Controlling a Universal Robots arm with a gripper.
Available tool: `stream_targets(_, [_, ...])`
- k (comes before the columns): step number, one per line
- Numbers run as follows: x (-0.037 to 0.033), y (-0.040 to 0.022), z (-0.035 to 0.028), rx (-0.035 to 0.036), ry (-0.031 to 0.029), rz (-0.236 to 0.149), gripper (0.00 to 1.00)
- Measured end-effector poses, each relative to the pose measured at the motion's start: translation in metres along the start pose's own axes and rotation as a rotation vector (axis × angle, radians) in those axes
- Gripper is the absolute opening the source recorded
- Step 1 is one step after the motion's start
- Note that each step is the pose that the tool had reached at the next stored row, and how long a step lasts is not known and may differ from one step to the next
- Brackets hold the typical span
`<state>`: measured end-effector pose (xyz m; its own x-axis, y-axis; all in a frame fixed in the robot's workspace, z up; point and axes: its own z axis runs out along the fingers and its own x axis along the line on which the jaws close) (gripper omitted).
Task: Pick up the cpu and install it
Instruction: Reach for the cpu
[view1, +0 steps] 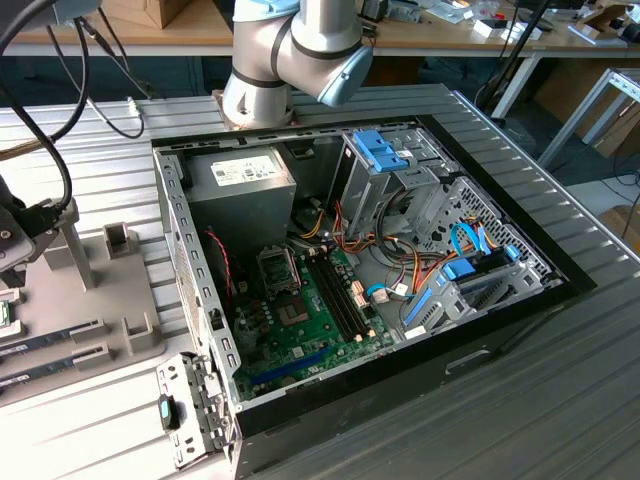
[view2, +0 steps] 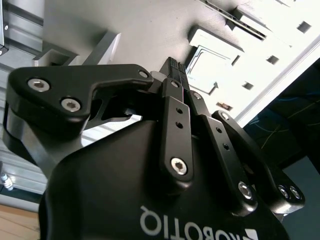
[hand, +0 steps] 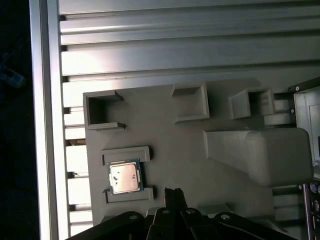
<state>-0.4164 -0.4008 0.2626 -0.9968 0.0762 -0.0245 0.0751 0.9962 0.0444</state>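
Status: pick not yet made — cpu not installed.
The pincer (hand: 173, 194), fingers closed together and empty, hangs just beside the cpu (hand: 124, 177), which lies flat in its cradle (hand: 127, 154) on the grey fixture (hand: 170, 135). Farther off, the motherboard socket (view1: 278, 268) in the open case (view1: 400, 375) appears unfilled.

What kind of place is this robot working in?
Probably a robotics lab or workshop for computer assembly: an open computer case on a ribbed metal table, a grey fixture holding the cpu, cluttered workbenches behind.
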Motion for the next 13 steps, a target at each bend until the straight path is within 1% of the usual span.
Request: stream_targets(13, [0.0002,-0.0004,0.0085,0.0001,0.0000,0.000,0.10])
